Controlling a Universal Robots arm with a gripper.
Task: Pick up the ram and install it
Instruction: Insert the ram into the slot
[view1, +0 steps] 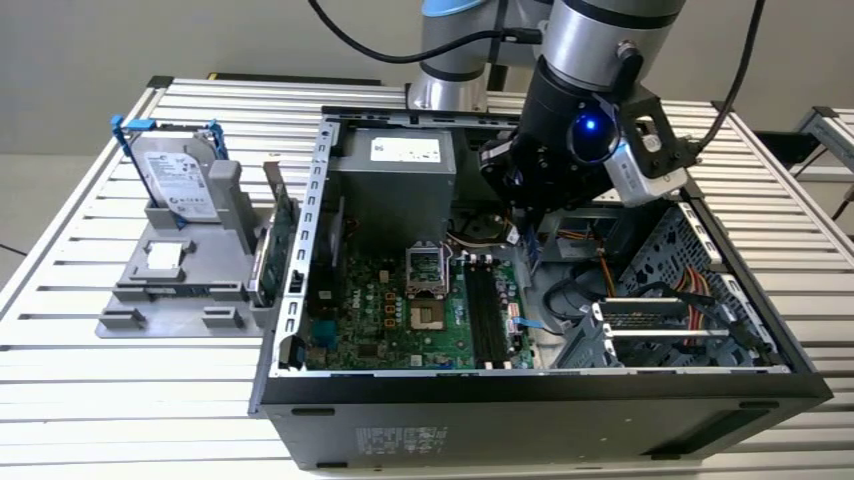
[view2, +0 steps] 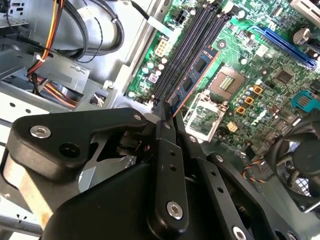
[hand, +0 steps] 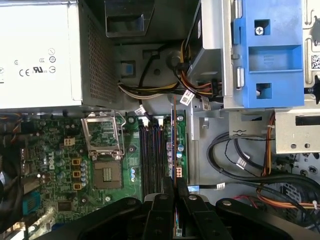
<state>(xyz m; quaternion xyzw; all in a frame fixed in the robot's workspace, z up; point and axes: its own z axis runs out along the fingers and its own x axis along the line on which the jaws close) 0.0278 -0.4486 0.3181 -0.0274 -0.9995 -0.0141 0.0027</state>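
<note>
We have the gripper (view2: 164, 114) closed tight on the ram (view2: 192, 80), pinching one short end, and the stick juts straight out past the fingertips. In the second wrist view it hangs over the motherboard (view2: 260, 65), roughly parallel to the black memory slots (view2: 182, 55), and appears between them and the processor socket (view2: 227, 82). We see it above the board, not seated in a slot. The exterior view puts the gripper down inside the open computer case (view1: 534, 390).

The ram (view2: 193, 79) between the fingers (view2: 167, 147), over the motherboard (view2: 252, 47) beside its dark slots (view2: 186, 46)
</note>
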